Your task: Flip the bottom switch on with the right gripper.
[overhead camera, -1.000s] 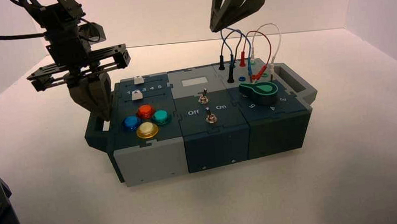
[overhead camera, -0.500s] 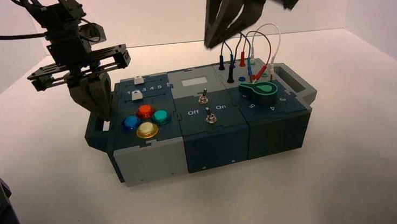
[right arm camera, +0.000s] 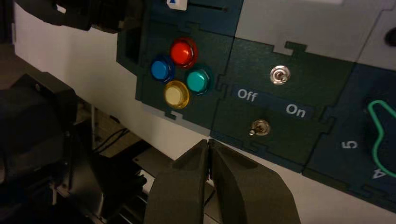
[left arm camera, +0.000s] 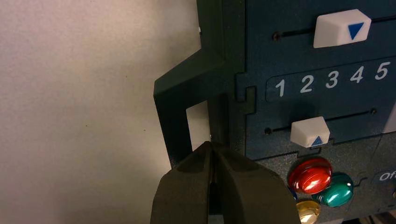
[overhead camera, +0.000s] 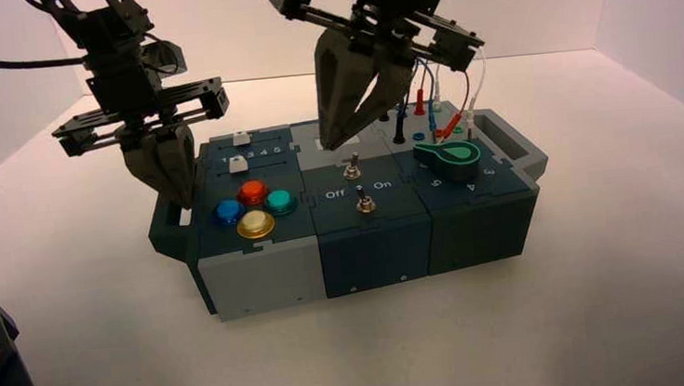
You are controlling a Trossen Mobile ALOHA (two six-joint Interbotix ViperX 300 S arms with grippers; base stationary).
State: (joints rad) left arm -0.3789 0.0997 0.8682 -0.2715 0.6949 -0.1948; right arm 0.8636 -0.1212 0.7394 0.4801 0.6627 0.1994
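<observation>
Arm, left (overhead camera: 119, 72): black, jointed; black cable; slotted crossbar. Arm, right (overhead camera: 396, 1): black; wide slotted crossbar; tapering dark grey jaws.

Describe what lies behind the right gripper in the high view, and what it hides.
Behind the right gripper show parts of the light grey panel and the white back wall. The gripper covers part of the panel's pale window; what else it hides cannot be seen.
</observation>
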